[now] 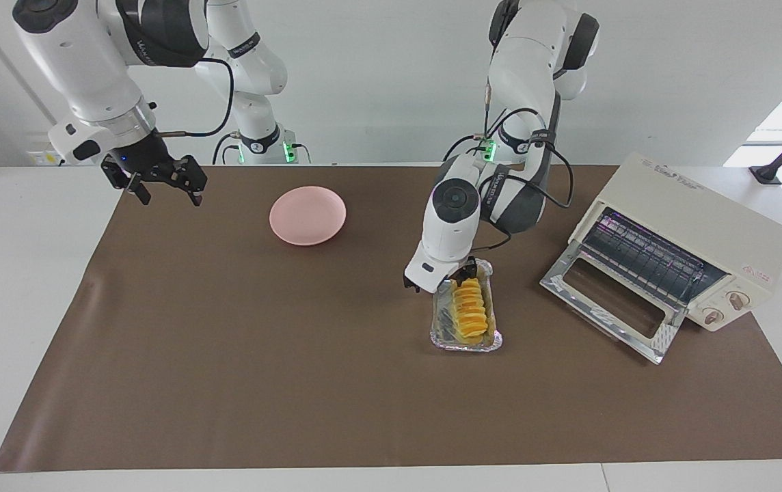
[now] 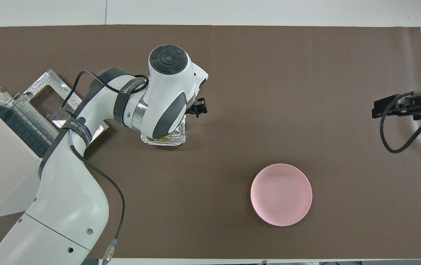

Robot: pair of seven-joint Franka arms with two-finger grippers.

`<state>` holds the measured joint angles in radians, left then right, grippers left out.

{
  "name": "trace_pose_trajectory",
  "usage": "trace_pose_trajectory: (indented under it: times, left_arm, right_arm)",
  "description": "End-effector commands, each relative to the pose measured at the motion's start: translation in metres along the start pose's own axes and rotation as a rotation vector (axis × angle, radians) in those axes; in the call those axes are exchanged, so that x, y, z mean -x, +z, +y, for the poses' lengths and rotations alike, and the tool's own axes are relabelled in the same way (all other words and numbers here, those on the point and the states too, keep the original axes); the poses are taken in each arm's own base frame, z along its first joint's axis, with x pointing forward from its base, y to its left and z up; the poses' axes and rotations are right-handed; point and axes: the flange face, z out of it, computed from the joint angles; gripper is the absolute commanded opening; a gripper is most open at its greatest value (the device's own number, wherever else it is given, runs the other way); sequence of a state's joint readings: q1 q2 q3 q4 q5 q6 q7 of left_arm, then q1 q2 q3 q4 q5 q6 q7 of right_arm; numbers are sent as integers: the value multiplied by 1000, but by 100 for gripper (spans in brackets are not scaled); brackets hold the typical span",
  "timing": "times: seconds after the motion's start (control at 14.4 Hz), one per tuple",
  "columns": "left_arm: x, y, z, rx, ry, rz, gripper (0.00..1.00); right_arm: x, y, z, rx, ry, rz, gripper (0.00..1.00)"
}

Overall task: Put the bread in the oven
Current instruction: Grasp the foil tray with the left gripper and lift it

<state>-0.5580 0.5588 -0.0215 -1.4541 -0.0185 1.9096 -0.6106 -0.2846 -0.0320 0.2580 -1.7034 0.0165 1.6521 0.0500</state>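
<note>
While your left hand (image 1: 443, 280) hovers low over the bread (image 1: 469, 311) in its foil tray (image 1: 442, 326), fingers spread wide and holding nothing, you are at the reach step — next, lower and close on the tray's rim. Oven (image 1: 678, 253) waits door-down beside it. Right hand (image 1: 157, 183) idles open near the worktop's (image 1: 261, 355) edge. Oven lettering — unreadable.

Crinkled shiny foil tray (image 1: 440, 321) (matt tablecloth (image 1: 261, 355))

Golden yellow-orange ridged bread (image 1: 469, 311), crinkled silver foil tray (image 1: 443, 326), pale pink plate (image 1: 307, 215), cream-white oven (image 1: 685, 253) with silver-trimmed door, brown table mat (image 1: 295, 355)
</note>
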Motion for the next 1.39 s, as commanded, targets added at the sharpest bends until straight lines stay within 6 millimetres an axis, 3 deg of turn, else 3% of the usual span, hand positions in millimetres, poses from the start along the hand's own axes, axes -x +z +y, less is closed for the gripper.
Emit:
trace_pose_trajectory:
  times: [0.0, 0.07, 0.28, 0.56, 0.63, 0.77, 1.04, 1.18, 1.32]
  left_arm:
    - [1, 12, 3, -2, -12, 39, 94]
    - [2, 14, 3, 1, -14, 41, 92]
    - [2, 23, 2, 7, -16, 46, 81]
    - [14, 36, 7, 1, -19, 36, 54]
    - [15, 36, 7, -2, -19, 32, 45]
    - [16, 36, 7, -8, -22, 21, 0]
    - [8, 27, -5, -3, -58, -20, 0]
    - [0, 7, -10, -4, -79, -41, 0]
    - [-19, -23, -34, -18, -158, -37, 0]
  right_arm:
    - [-1, -4, 3, -11, -16, 11, 100]
    - [-2, -4, -2, -8, -26, 15, 100]
    - [-3, -5, 10, -14, -9, 20, 100]
    - [-3, -3, 19, -14, 8, 6, 100]
    - [-2, -2, 20, -14, 9, 3, 100]
    - [-1, -1, 17, -14, 6, -4, 100]
    - [0, 0, 19, -12, 6, -15, 100]
    - [0, 0, 20, -2, -18, -16, 100]
    - [0, 0, 23, 15, -46, -16, 100]
